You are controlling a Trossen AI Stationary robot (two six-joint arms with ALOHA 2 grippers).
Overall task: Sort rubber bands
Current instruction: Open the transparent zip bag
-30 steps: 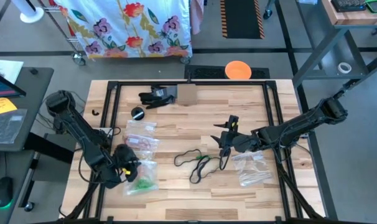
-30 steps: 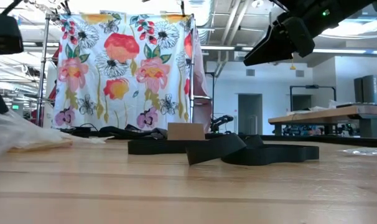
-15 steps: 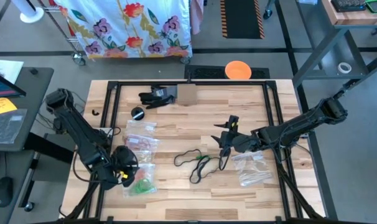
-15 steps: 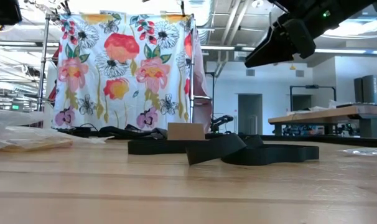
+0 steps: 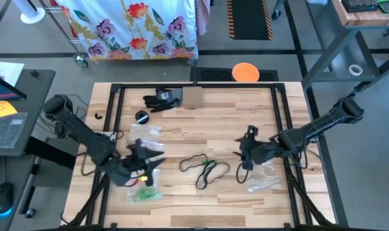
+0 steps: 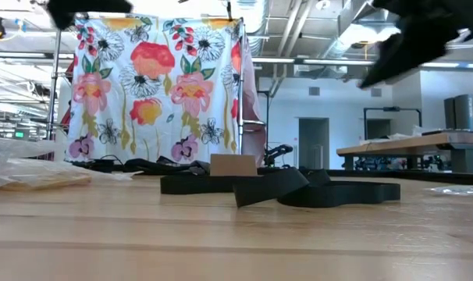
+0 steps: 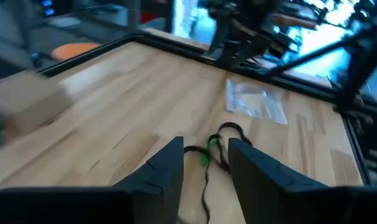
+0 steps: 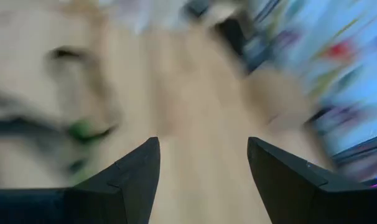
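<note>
We are seeing the rubber bands (image 5: 205,170) lying mid-counter (image 5: 201,122), lower centre of the high view. The left end effector (image 5: 151,158) is hovering lower left, fingers parted and empty. The right end effector (image 5: 246,156) is hanging partly open, right of centre.

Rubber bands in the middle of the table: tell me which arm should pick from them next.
Probably right. The right tool hangs open beside the rubber bands; the left tool, empty and open, is farther off over the clear bags.
</note>
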